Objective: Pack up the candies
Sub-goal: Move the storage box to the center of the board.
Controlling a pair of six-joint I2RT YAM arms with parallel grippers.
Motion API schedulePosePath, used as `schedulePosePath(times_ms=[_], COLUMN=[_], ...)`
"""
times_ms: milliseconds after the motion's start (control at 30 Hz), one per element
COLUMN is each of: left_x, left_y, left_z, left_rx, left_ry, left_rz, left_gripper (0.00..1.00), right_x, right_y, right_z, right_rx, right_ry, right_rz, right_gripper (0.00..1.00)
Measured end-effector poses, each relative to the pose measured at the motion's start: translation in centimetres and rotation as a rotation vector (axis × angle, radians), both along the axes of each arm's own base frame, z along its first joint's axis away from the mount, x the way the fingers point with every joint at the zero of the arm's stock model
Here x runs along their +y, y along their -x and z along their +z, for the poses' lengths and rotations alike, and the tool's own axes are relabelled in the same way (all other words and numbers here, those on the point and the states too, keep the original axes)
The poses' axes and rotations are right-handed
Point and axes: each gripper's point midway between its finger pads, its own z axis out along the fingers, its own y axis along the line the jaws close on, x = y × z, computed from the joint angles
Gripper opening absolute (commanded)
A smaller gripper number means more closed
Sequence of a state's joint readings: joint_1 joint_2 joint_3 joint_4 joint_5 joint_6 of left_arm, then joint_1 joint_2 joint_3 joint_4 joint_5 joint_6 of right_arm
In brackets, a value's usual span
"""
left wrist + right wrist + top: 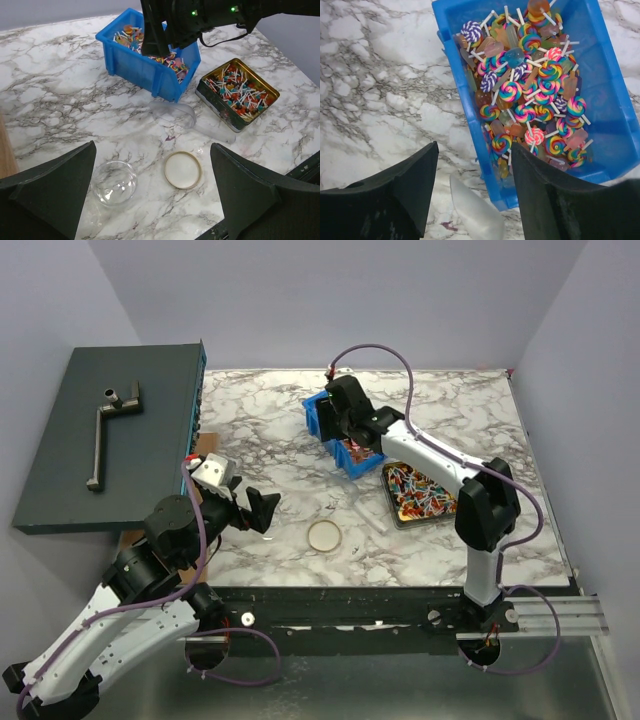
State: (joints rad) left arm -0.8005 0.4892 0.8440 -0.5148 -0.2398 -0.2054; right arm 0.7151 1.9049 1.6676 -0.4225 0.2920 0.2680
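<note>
STEP: judged picking from bin | candies (530, 95): heaped in blue bin (605, 100), upper right of right-wrist view | right tool (475, 200): above bin's lower-left corner, half-open, empty | left tool (152, 145): wide open, empty | NEXT: probably shift right, descend onto one candy

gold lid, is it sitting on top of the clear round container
No, the gold lid lies flat on the marble table, apart from the clear round container.
</note>
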Motion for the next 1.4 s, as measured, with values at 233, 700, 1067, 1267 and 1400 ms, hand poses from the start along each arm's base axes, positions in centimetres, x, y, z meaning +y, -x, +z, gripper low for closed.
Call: schedulePosePath(times_ms=[233, 700, 1067, 1267, 1400], left_x=[0.1, 0.1, 0.2, 0.3, 0.3], left_y=[-0.1, -0.3, -0.7, -0.8, -0.9], left_z=[-0.1, -0.3, -0.7, -0.7, -0.8], left_rx=[0.001, 0.006, 0.019, 0.020, 0.022], left_ry=[-0.003, -0.009, -0.022, -0.022, -0.024], left_rz=[0.006, 0.014, 0.029, 0.035, 0.038], left_gripper=[0.99, 0.99, 0.99, 0.99, 0.99], right_x=[-0.3, 0.7, 1.4, 1.6, 2.2], right_y=[-1.4, -1.4, -1.5, -1.4, -1.1], right_z=[-4.1, -6.9, -6.9, -6.9, -6.8], right_rx=[0.076, 0.140, 0.144, 0.147, 0.146], right_ry=[0.054, 0.067, 0.064, 0.056, 0.052], right_rz=[-0.007, 0.039, 0.108, 0.118, 0.126], right_gripper=[0.51, 0.17, 0.01, 0.01, 0.01])
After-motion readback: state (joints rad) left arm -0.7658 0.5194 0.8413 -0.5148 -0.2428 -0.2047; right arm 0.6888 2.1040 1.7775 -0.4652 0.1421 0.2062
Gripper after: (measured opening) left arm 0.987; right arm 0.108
